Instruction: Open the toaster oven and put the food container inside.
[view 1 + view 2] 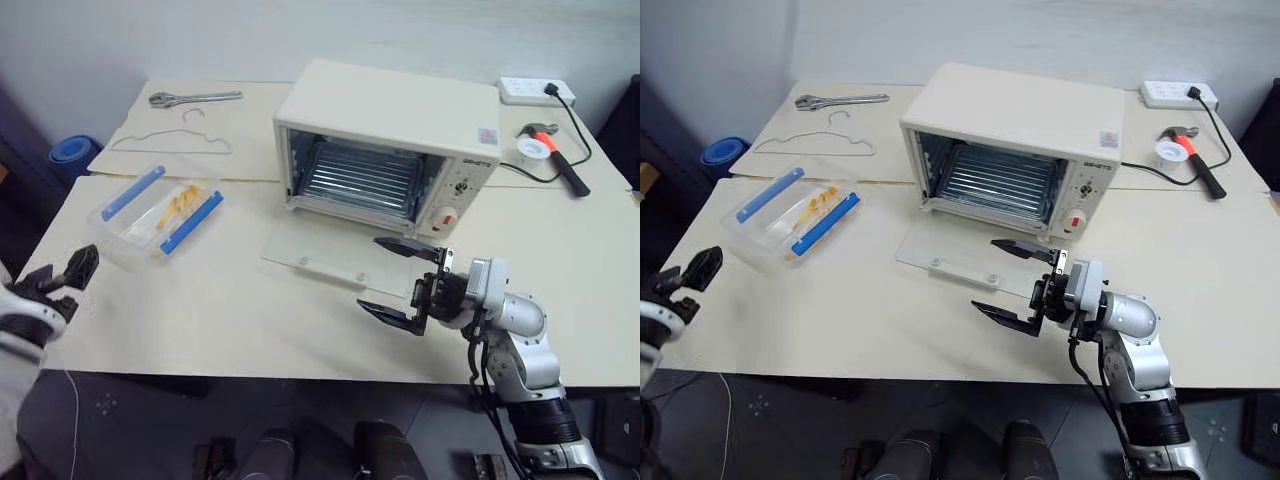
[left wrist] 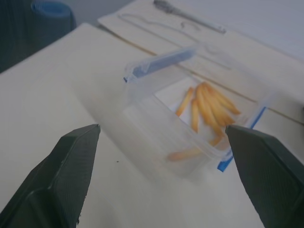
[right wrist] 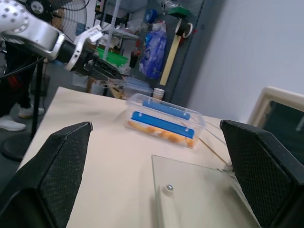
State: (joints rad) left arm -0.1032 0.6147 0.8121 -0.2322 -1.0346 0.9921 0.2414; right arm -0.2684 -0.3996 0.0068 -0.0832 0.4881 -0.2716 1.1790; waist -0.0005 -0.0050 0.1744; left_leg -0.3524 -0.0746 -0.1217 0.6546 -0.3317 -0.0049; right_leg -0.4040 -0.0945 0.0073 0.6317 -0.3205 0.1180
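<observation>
Toaster oven (image 1: 390,140), the cream-white boxy one with a red knob on its right panel, sits toward twelve o'clock on the table (image 1: 250,320), and its clear glass door (image 1: 330,258) already lies folded flat toward me, so the metal rack inside is bare and ready; I judge the opening step done and the loading step still ahead. The shallow clear plastic food container (image 1: 158,210), with two blue clip strips on its long sides and yellow-orange strips of food inside, rests at about ten o'clock, well apart from the oven and not touched by either arm. My left end effector (image 1: 62,277) hangs at nine o'clock near the table's edge with its black fingers spread and empty, aimed at the container, which sits framed between them in the left wrist view; that looks to me like a line-up for a grasp across its width. My right end effector (image 1: 400,280) hovers just in front of the lowered door at five o'clock, spread wide and holding nothing, pointing across toward the container. The table is pale, made of two boards butted together. Farther back lie a silver wrench (image 1: 195,97) and a thin wire hanger (image 1: 170,142) at eleven o'clock, and a white power strip (image 1: 535,91) and a black-handled hammer (image 1: 555,150) at one o'clock. Beyond, the right wrist view catches a grey wall, a fan and cluttered shelves.
</observation>
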